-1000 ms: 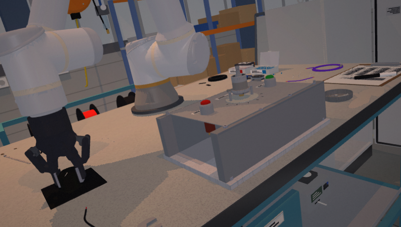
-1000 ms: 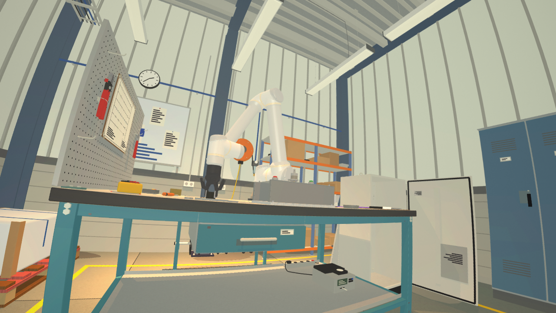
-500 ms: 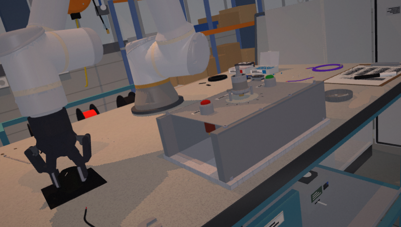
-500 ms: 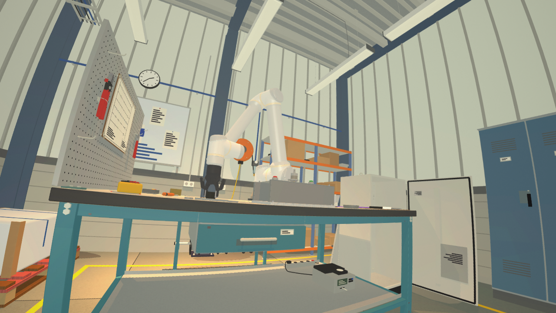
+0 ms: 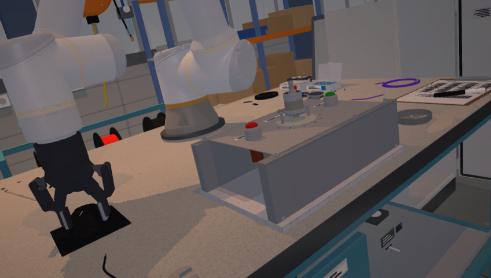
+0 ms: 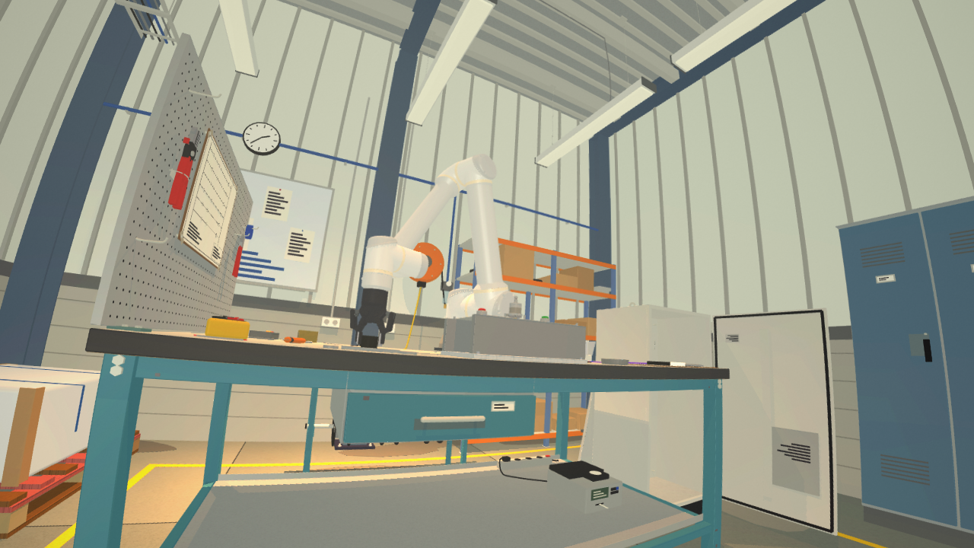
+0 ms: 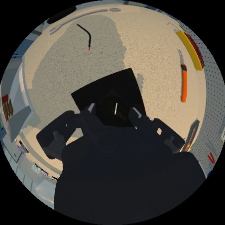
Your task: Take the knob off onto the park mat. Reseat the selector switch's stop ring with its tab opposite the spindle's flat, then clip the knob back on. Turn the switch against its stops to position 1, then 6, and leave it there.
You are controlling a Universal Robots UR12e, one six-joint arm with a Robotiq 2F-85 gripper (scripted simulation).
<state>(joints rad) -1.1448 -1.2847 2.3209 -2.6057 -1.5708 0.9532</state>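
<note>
The black knob (image 5: 85, 213) (image 7: 113, 109) is hard to tell from the black park mat (image 5: 90, 228) (image 7: 109, 95) it rests on; only its white pointer line stands out. My gripper (image 5: 84, 216) (image 6: 368, 339) (image 7: 113, 110) is low over the mat at the bench's left end, open and holding nothing, with the knob between its fingers. The selector switch (image 5: 293, 102) stands bare on top of the grey panel box (image 5: 296, 151), its spindle sticking up without a knob. I cannot make out the stop ring's tab from here.
The grey panel box carries a red button (image 5: 252, 126) and a green button (image 5: 330, 94). A short black wire (image 5: 107, 267) (image 7: 85, 34) lies near the mat. An orange-handled tool (image 7: 184, 83) and a yellow meter (image 7: 191, 48) lie beyond it, with the pegboard behind.
</note>
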